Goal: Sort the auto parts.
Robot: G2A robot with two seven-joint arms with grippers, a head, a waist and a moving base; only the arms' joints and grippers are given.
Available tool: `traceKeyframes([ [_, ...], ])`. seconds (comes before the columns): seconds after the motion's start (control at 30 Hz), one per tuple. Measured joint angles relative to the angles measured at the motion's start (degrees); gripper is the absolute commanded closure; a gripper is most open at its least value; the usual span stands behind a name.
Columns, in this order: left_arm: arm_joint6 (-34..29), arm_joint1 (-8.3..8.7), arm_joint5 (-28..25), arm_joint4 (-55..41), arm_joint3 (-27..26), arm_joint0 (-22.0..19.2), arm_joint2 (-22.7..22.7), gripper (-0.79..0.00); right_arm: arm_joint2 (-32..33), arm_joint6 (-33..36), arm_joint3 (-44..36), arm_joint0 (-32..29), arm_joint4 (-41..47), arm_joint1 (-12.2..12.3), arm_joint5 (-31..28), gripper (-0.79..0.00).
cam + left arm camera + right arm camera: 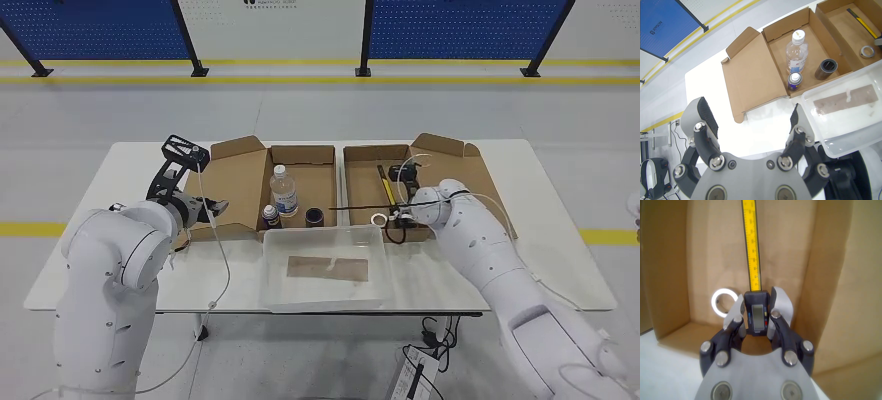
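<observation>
From the top, the left gripper [213,208] hangs released at the near left edge of the left box [232,180], by its open flap. The right gripper [397,214] is inside the right box [362,170], clenched on a caliper [383,183] whose bar points far. A ring [379,218] lies just left of that gripper. The left box holds an upright bottle [283,190], a can [270,214] near it and a cylinder [314,216] to the right. A clear tray [275,285] sits on the bench [560,250], just near of both boxes.

In the left wrist view, the left gripper [749,106] is spread wide over bare bench [702,83]. Beyond it stand the bottle [797,55], can [794,81] and cylinder [826,69]. The ring [867,51] and caliper [863,22] lie in the right box [838,19], and the tray [829,151] is to the right.

In the right wrist view, the right gripper [757,294] grasps the caliper [753,247] by its black display head. The ring [715,300] lies just beside one finger [735,311], and whether they touch cannot be told.
</observation>
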Motion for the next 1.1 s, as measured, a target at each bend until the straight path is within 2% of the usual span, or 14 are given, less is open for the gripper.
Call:
traceKeyframes([
  [0.1, 0.0, 0.0, 0.0, 0.0, 0.0, 0.0, 0.0, -0.785, -0.3, 0.4, 0.8, 0.3, 0.2, -0.5, 0.0, -0.012],
  [0.17, 0.0, 0.0, 0.0, 0.0, 0.0, 0.0, 0.0, -0.785, -0.4, 0.4, 1.4, 0.5, 0.4, -0.7, -0.1, -0.111],
  [0.27, 0.0, 0.0, 0.0, 0.0, 0.0, 0.0, 0.0, -0.785, -0.6, 0.3, 2.2, 0.9, 0.5, -1.1, -0.3, -0.363],
  [0.37, 0.0, 0.0, 0.0, 0.0, 0.0, 0.0, 0.0, -0.785, -0.7, 0.3, 2.8, 1.3, 0.6, -1.4, -0.5, -0.785],
  [0.77, 0.0, 0.0, 0.0, 0.0, 0.0, 0.0, 0.0, -0.785, 1.0, -3.0, 1.3, 2.8, 0.2, -1.5, -1.2, -0.785],
  [0.97, 0.0, 0.0, 0.0, 0.0, 0.0, 0.0, 0.0, -0.785, 5.0, -7.4, -7.0, 1.6, -2.1, 0.3, -1.6, -0.785],
  [1.1, 0.0, 0.0, 0.0, 0.0, 0.0, 0.0, 0.0, -0.785, 10.4, -8.8, -18.5, -2.8, -3.8, 2.6, -1.0, -0.785],
])
